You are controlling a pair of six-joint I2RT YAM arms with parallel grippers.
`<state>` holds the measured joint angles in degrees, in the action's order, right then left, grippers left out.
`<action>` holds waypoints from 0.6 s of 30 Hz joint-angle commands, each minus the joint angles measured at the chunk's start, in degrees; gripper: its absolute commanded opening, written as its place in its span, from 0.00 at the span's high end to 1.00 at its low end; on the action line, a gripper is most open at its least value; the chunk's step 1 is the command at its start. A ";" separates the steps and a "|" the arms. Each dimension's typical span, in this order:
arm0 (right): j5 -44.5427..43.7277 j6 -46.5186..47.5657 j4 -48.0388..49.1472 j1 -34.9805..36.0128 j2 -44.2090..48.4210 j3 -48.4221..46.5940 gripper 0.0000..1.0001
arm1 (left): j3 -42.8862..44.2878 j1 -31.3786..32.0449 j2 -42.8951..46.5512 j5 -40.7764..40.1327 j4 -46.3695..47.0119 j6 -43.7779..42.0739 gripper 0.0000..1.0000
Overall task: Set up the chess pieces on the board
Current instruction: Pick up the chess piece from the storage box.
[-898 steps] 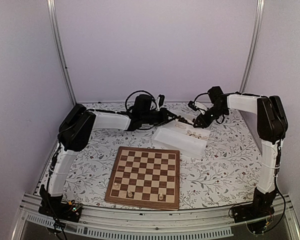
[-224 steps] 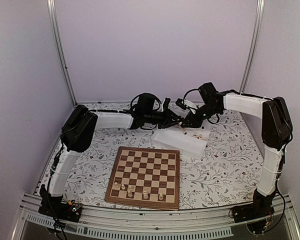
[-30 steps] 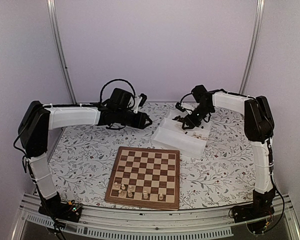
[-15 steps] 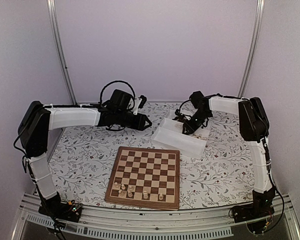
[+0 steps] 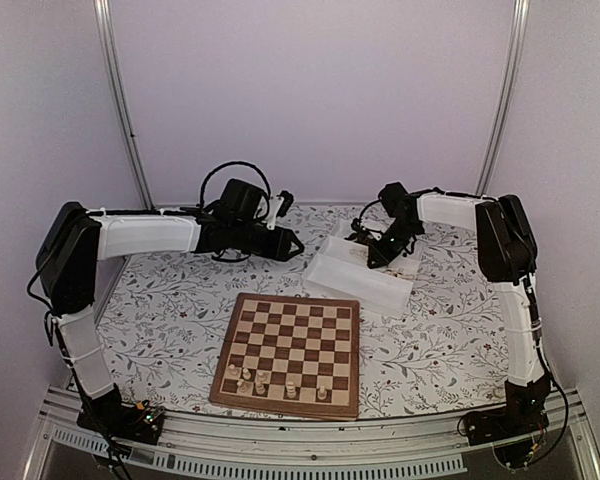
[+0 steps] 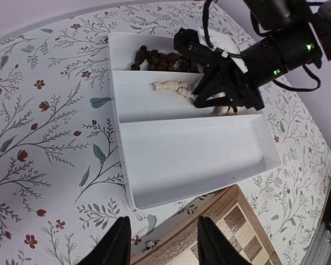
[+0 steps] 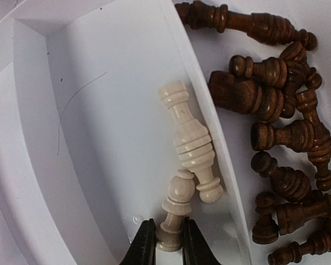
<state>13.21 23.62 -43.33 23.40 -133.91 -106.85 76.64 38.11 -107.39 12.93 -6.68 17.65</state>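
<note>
Right gripper: your right gripper is down inside the white tray. Its two fingers are pressed in on the base of a small cream piece.
Held piece: the small cream piece lies on its side on the tray floor, and its head touches a larger cream piece. That larger one also lies on its side, close along the tray's dividing wall.
Left gripper: your left gripper hangs in the air just left of the tray. Its fingers stand apart with nothing between them.
Dark pieces: a heap of dark brown pieces lies tumbled in the tray section on the other side of the dividing wall. In your left wrist view that is the section farthest from the board.
Tray: it sits toward the far edge of the surface, right of centre, angled to the board and apart from it.
Board: the board lies flat near the near edge of the surface, about midway between the two arm bases.
Pieces on the board: several standing cream pieces are upright in the board's two nearest rows, most of them toward its near-left corner. You cannot tell their kinds from the top view.
</note>
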 commanded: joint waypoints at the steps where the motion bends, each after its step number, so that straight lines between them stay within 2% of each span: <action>1: -0.76 0.30 0.56 0.08 2.62 2.22 0.90 | 1.33 -0.75 -0.17 2.17 1.01 1.51 0.57; 10: 11.66 6.31 8.21 0.03 17.30 13.12 0.95 | 7.38 -0.75 -4.54 10.25 5.62 10.21 0.57; 18: 20.04 8.32 8.13 0.01 22.48 15.53 0.94 | 8.65 -0.50 -9.26 18.80 19.24 22.57 0.56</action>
<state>26.81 30.00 -36.25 23.35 -113.49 -92.58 83.99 38.06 -114.48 26.24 4.32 32.69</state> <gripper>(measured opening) 0.147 0.439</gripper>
